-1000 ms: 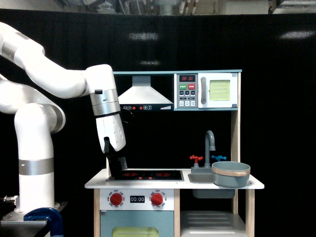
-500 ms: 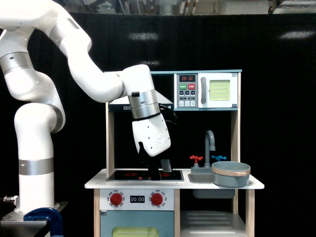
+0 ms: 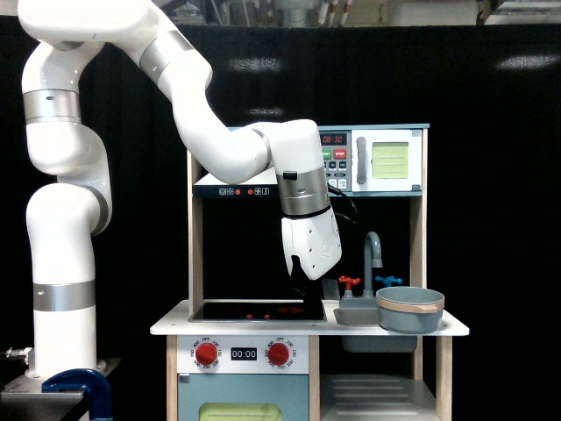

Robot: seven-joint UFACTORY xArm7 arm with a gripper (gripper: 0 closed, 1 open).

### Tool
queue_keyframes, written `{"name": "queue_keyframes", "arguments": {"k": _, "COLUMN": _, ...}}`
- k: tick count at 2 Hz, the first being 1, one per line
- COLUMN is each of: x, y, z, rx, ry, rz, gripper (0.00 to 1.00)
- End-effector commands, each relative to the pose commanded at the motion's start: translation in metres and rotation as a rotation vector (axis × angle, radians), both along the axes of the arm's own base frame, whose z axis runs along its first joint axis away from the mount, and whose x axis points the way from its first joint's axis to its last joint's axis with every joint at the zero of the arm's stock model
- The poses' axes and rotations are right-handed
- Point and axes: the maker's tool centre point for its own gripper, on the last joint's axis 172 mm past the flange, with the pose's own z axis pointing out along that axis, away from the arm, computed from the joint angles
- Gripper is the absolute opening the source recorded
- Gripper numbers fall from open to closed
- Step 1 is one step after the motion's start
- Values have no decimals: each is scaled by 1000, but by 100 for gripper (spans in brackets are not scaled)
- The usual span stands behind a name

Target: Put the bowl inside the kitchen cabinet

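Writing first: microwave [image 3: 368, 161] panel has a red digit readout, too small to read, w/ green START and red STOP keys; the stove clock [image 3: 244, 353] reads 00:00. Arm reaches across from the exterior view's left, wrist pointing down over the cooktop's [image 3: 254, 310] right end. Gripper [image 3: 320, 298] fingers dark; they're spread open. Bowl [image 3: 409, 310] sits on the counter [image 3: 451, 330] by the sink [image 3: 355, 313], apart from gripper. Kitchen cabinet [image 3: 379, 390] is below it.

A lab or test room is shown rather than a real kitchen: a small wooden toy kitchen [image 3: 307, 329] is set against a black curtain [image 3: 491, 219]. A white robot arm [image 3: 66, 219] is mounted beside it, and ceiling ducts and fittings [image 3: 298, 10] are seen above the curtain.
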Motion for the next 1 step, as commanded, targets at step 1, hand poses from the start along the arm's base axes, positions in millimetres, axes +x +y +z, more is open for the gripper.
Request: {"name": "queue_keyframes", "arguments": {"k": 1, "x": 19, "y": 19, "z": 9, "rx": 45, "ry": -14, "rz": -77, "gripper": 100}}
